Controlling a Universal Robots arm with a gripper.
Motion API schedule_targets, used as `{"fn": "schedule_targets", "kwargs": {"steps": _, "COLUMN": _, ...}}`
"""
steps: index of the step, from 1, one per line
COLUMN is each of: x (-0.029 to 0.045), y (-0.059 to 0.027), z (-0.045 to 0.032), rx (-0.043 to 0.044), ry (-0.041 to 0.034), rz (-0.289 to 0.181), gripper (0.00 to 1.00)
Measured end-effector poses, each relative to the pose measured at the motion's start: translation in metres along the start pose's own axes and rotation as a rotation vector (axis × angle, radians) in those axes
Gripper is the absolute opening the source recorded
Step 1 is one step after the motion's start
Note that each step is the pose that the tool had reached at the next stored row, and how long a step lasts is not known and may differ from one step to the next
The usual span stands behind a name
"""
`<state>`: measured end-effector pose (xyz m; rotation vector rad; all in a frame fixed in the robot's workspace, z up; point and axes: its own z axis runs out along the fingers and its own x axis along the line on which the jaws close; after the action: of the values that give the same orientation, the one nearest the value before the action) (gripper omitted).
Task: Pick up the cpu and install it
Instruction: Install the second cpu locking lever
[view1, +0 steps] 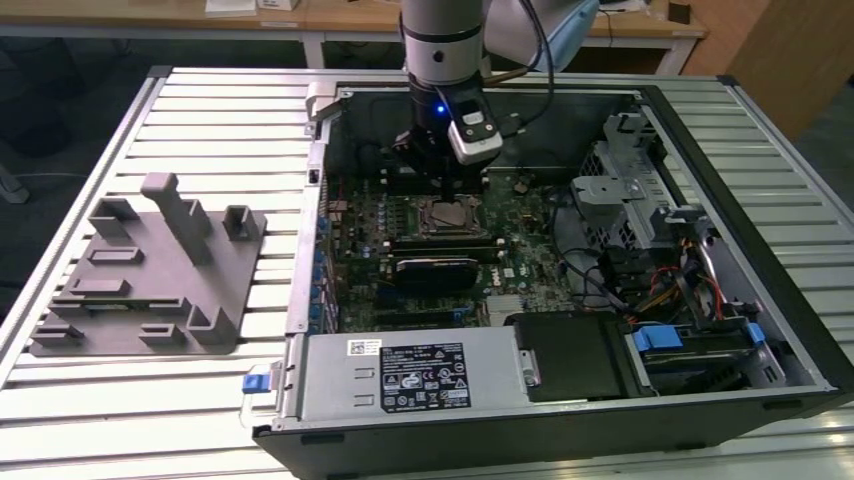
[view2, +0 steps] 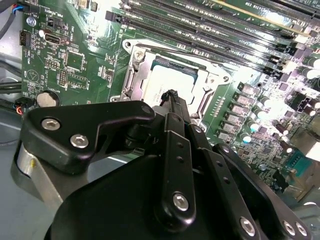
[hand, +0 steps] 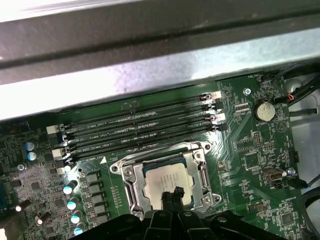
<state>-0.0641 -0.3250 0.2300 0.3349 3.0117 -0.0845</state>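
The cpu (hand: 162, 181), a silvery square chip with a thin tan edge, lies flat inside the metal socket frame (hand: 128, 186) on the green motherboard (hand: 250, 165); it also shows as the cpu (view2: 159, 81) in the second wrist view and the cpu (view1: 453, 212) in the exterior view. My gripper (hand: 172, 194) hovers right over the chip's near edge, its two black fingertips pressed together with nothing between them. In the second wrist view the gripper (view2: 172, 96) points down at the chip. In the exterior view the gripper (view1: 446, 192) hangs inside the open computer case.
Memory slots (hand: 140, 129) run beside the socket. A grey plastic fixture (view1: 147, 270) sits on the slatted table at the exterior view's left. Inside the case are a power supply (view1: 400, 375), a drive cage (view1: 627, 175) and loose cables (view1: 647, 285).
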Motion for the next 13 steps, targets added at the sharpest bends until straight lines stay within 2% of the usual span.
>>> {"fn": "schedule_targets", "kwargs": {"steps": 13, "x": -0.0035, "y": -0.0157, "z": 0.0012, "rx": -0.0003, "ry": -0.0001, "rz": 0.000, "gripper": 0.11}}
